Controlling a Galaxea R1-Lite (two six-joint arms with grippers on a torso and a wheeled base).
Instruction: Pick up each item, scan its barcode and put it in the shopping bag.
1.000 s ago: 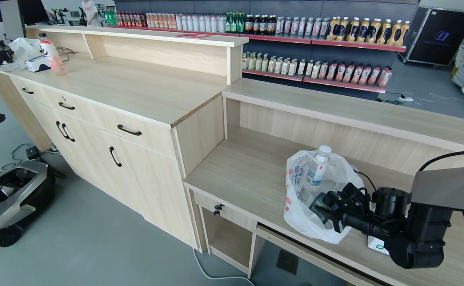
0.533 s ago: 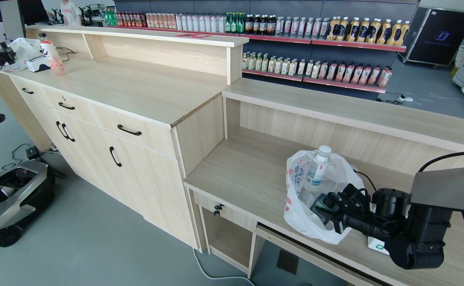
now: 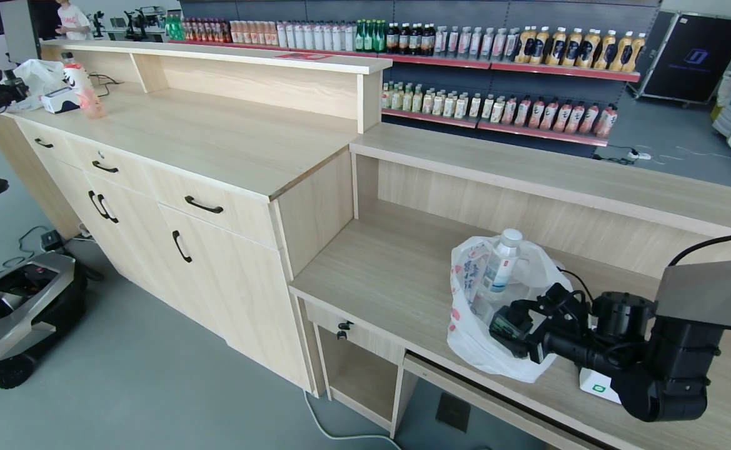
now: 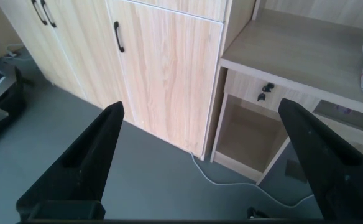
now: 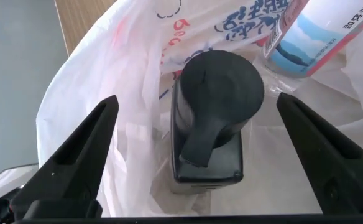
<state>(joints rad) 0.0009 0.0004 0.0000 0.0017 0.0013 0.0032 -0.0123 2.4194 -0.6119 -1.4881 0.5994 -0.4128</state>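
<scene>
A white plastic shopping bag (image 3: 474, 340) stands open on the low desk (image 3: 390, 269). A clear bottle (image 3: 501, 259) with a white cap and a blue label leans upright inside it. My right gripper (image 3: 504, 328) is at the bag's mouth on its right side. In the right wrist view the right gripper (image 5: 197, 99) is open, and a dark container with a black flip lid (image 5: 214, 112) sits in the bag (image 5: 107, 106) between the spread fingers, just released. The bottle (image 5: 296, 34) lies just beyond it. My left gripper (image 4: 200, 106) hangs open over the floor before the cabinet doors (image 4: 169, 68).
A small white device with a green mark (image 3: 598, 384) lies on the desk beside my right arm. A raised ledge (image 3: 528, 169) runs behind the bag and a taller counter (image 3: 215, 137) stands to the left. Drink shelves (image 3: 496, 69) line the back wall.
My right gripper has opened at the bag's mouth. The bag and the bottle have stayed put.
</scene>
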